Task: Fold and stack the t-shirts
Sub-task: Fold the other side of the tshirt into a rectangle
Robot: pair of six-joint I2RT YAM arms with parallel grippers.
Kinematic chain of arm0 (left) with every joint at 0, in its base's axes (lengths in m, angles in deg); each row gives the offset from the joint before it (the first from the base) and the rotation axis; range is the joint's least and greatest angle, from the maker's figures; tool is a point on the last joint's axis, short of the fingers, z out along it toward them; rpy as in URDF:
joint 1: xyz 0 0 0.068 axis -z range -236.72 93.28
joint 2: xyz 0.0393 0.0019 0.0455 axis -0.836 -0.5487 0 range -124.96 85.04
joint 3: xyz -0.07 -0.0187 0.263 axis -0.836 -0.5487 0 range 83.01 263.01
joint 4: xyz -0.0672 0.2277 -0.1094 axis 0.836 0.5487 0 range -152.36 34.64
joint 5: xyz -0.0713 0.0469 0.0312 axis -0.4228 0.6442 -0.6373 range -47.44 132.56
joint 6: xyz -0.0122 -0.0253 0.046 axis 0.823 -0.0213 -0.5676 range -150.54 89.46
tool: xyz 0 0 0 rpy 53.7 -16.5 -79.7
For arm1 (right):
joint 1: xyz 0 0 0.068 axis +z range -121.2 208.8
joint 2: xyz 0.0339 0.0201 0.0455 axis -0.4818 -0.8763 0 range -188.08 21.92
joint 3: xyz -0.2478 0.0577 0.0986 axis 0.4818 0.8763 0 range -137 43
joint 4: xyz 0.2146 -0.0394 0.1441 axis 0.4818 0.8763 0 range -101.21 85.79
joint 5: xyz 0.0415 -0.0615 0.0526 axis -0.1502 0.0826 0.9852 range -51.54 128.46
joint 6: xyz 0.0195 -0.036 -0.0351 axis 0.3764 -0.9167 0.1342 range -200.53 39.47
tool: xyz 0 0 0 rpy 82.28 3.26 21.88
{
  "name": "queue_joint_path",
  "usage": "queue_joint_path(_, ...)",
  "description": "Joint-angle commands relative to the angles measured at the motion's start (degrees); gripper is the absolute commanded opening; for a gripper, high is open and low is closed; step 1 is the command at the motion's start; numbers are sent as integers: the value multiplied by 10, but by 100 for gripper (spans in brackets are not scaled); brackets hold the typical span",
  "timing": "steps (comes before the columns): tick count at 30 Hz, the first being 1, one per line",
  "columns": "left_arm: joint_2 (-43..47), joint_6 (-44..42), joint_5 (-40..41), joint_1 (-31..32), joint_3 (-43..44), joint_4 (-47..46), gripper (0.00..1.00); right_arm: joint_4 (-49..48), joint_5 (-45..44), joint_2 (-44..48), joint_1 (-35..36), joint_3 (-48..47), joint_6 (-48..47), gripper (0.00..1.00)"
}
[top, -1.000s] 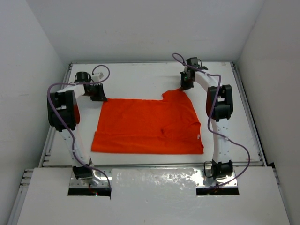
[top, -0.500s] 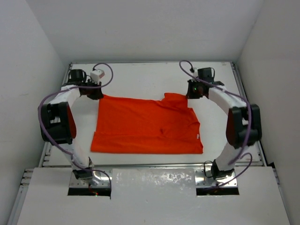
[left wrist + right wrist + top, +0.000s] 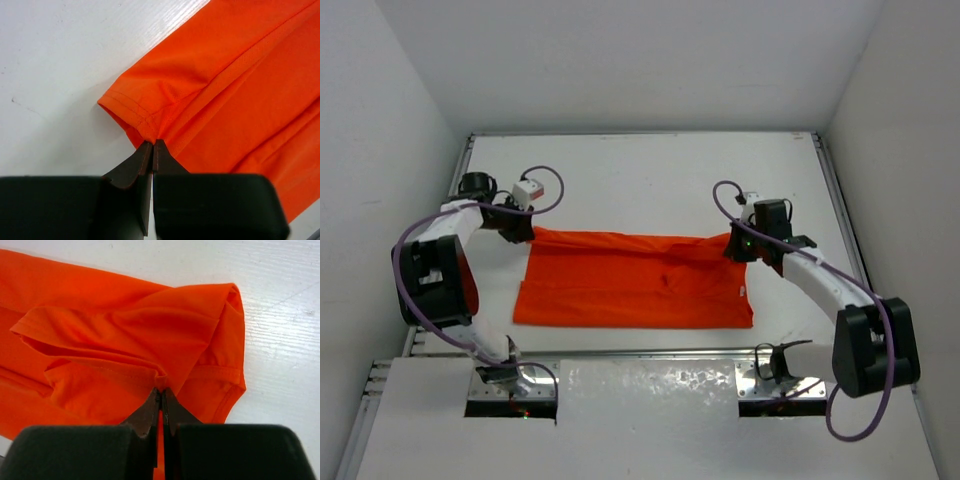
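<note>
The orange-red t-shirt [image 3: 635, 285] lies across the middle of the white table, its far edge lifted and drawn toward the near side. My left gripper [image 3: 525, 232] is shut on the shirt's far-left corner; in the left wrist view the dark fingertips [image 3: 152, 145] pinch the hemmed edge of the t-shirt [image 3: 225, 85]. My right gripper [image 3: 733, 248] is shut on the far-right corner. The right wrist view shows its tips [image 3: 161, 391] clamped on a fold of the t-shirt [image 3: 125, 335] beside a sleeve.
The white table [image 3: 640, 170] has raised metal rails along its left and right edges [image 3: 840, 200]. White walls enclose the back and sides. The arm bases sit at the near edge [image 3: 505, 375], with purple cables looping off both arms.
Both grippers have pulled the shirt's far edge toward the near side, so the visible shirt is now a narrower band. The left gripper finished closing on its corner.
</note>
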Motion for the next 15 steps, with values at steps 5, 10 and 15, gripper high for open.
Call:
queue_joint_path(5,56,-109,-83,-8,-17,39,0,-1,-10,57,0,16,-3,0)
queue_joint_path(10,61,-163,-97,-10,-26,49,9,-5,7,78,2,29,-1,0)
queue_joint_path(15,61,-231,-67,-15,-48,127,29,-50,28,68,13,87,25,0)
